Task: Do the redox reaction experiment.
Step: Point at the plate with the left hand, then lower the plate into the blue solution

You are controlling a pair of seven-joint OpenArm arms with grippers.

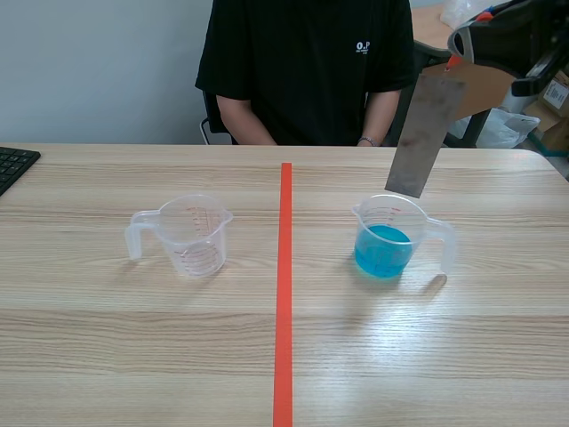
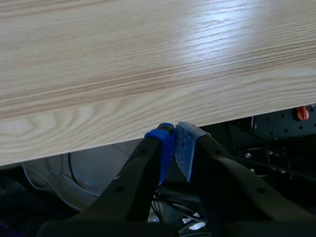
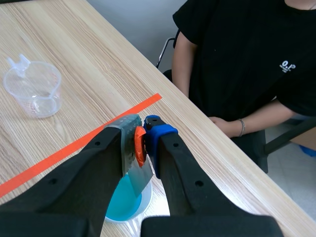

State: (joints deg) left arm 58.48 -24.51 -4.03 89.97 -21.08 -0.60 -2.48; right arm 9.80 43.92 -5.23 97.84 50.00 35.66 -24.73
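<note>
Grey metal strip (image 1: 425,133) hangs clamped in the right pincer (image 3: 143,143), its lower end just over the mouth of the measuring cup (image 1: 366,222) of blue liquid (image 1: 384,251) and, as far as can be seen, not yet dipped. The pick-up looks done, and the immersion that starts the reaction is left. The left pincer (image 2: 173,143) is closed on nothing by the worktop (image 2: 123,64) edge, and the empty cup (image 1: 191,233) stands untouched.

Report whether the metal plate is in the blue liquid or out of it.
Out. The metal plate hangs from the right gripper, its lower edge near the rim of the cup, above the blue liquid.
</note>
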